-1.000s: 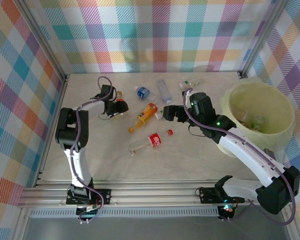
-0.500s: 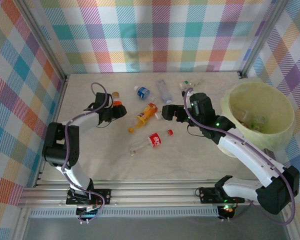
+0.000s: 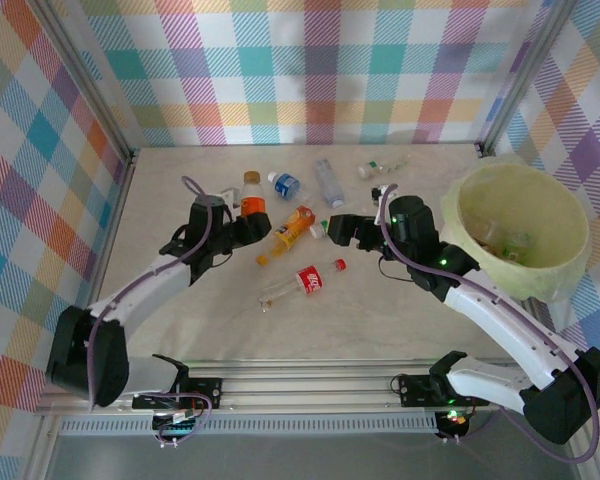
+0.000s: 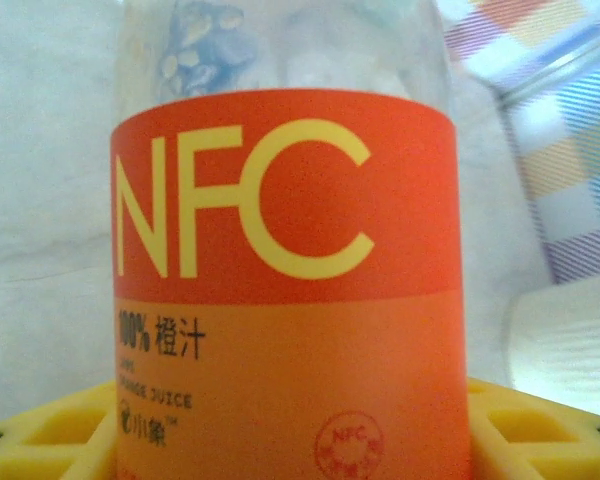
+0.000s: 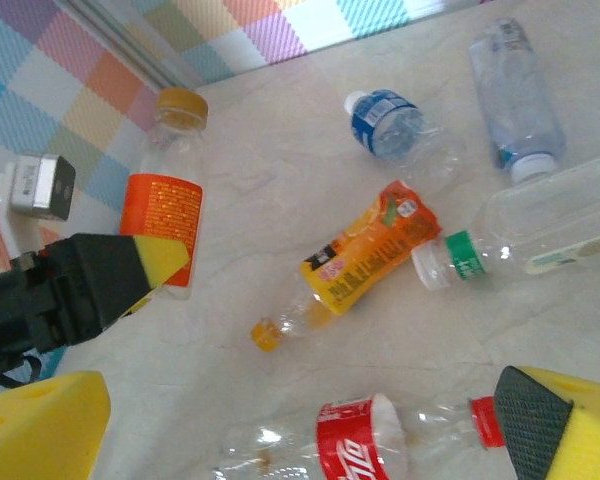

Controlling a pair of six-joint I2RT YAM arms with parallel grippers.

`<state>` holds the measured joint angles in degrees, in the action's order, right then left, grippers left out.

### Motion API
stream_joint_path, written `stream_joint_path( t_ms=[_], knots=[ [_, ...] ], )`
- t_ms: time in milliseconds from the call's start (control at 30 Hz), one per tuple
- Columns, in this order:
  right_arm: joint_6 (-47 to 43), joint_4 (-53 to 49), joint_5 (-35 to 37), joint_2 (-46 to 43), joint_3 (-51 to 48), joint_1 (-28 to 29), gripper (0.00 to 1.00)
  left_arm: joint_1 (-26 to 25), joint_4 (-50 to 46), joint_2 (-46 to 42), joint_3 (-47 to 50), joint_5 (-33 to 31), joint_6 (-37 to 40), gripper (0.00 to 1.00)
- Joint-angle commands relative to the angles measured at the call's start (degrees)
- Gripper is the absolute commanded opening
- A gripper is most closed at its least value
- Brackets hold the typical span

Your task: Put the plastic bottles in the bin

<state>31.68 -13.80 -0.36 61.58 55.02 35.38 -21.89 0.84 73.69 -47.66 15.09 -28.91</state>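
since a second ago the left arm has unfolded and reached out toward the middle of the surface (image 3: 380, 330). the orange-labelled nfc bottle (image 3: 252, 205) that it already held now stands upright in its grasp. the right arm has barely shifted.

the left end effector (image 3: 242, 228) is clenched on that bottle low on its label, and the wrist view has the yellow pads (image 4: 40, 435) on either side of it. the right end effector (image 3: 338, 228) is spread wide and grasps nothing. it hangs over the surface just beside a clear bottle with a green cap (image 5: 520, 235), with the red-labelled cola bottle (image 5: 350, 450) near it.

the task looks partly done. the bin (image 3: 458, 205) stands at the right edge of the surface. a few bottles seem to lie in its bottom, though through the pale wall their number is hard to make out.

outside the bin, six bottles lie on the surface:
- the cola bottle
- the green-capped one
- an orange-wrapped bottle (image 3: 290, 232)
- a blue-labelled bottle (image 3: 285, 184)
- a plain clear bottle (image 3: 328, 182)
- a small clear one (image 3: 380, 168) near the far wall

the nfc bottle is grasped but well apart from the bin, on the left side of the surface, so its carry and drop are not yet done. after it, the other six remain to be picked up.
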Motion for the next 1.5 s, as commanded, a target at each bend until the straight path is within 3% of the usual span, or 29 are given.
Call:
stream_joint_path(
  t_ms=[0, 333, 533, 667, 800, 933, 1033, 1233, 1467],
  knots=[
    [3.28, 5.97, -5.09, -0.94, 1.43, 0.07, 0.99, -2.88, 3.31, -5.65, 0.35, 5.57, 1.58, 0.43],
    [8.11, 22.03, -20.56, 1.03, 2.96, 0.05, 0.99, -9.41, 12.39, -8.12, -3.18, 16.71, -0.21, 0.42],
    [8.04, 22.52, -20.68, 2.54, 4.75, 0.05, 1.0, -12.69, 14.22, -7.18, -7.14, 16.2, 0.88, 0.41],
    [8.92, 23.5, -21.99, 4.47, 5.71, 0.06, 1.0, -14.39, 5.19, -5.04, -13.82, 19.35, 6.31, 0.41],
    [12.79, 31.14, -24.88, 5.67, 4.06, 0.04, 1.0, -16.99, 7.46, -4.38, -14.22, 18.67, 6.86, 0.41],
    [17.09, 42.52, -22.19, 5.31, -0.27, 0.04, 0.99, -19.16, 9.62, -3.55, -14.21, 17.29, 7.69, 0.41],
    [15.28, 43.4, -23.09, 5.18, 0.18, 0.04, 0.96, -20.14, 11.66, -2.55, -14.29, 17.44, 7.47, 0.41],
    [14.43, 43.68, -19.48, 2.36, -1.54, 0.06, 0.86, -20.99, 9.45, -0.77, -16.06, 18.86, 8.51, 0.41],
    [12.17, 42.07, -14.56, -2.07, -5.98, 0.04, 0.56, -20.97, 9.88, -0.83, -16.08, 17.65, 8.28, 0.41]
  ],
)
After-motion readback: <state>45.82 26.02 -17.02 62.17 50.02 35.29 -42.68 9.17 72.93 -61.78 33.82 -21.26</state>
